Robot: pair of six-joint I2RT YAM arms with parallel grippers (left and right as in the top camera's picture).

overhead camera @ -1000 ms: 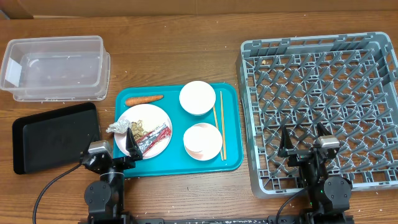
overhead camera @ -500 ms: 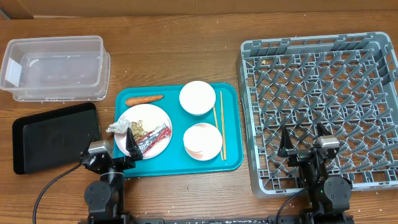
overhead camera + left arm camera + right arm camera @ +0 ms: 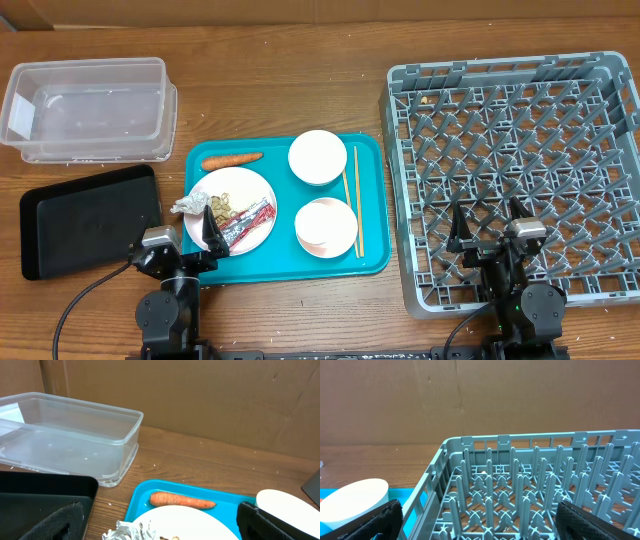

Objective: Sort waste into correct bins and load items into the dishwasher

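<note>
nearby: teal tray is seen before left gripper, dish rack beneath right gripper.
claws: both are spread, nothing gripped.

Bowls: two
Plate: one
Carrot: one
Chopsticks: one pair
Clear tub: one
Black tray: one
Teal tray: one
Dish rack: one

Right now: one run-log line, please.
left jaws: open, empty, near plate | right jaws: open, empty, over rack | carrot, far bowl, near bowl, chopsticks: on teal tray | sorted: none
</note>
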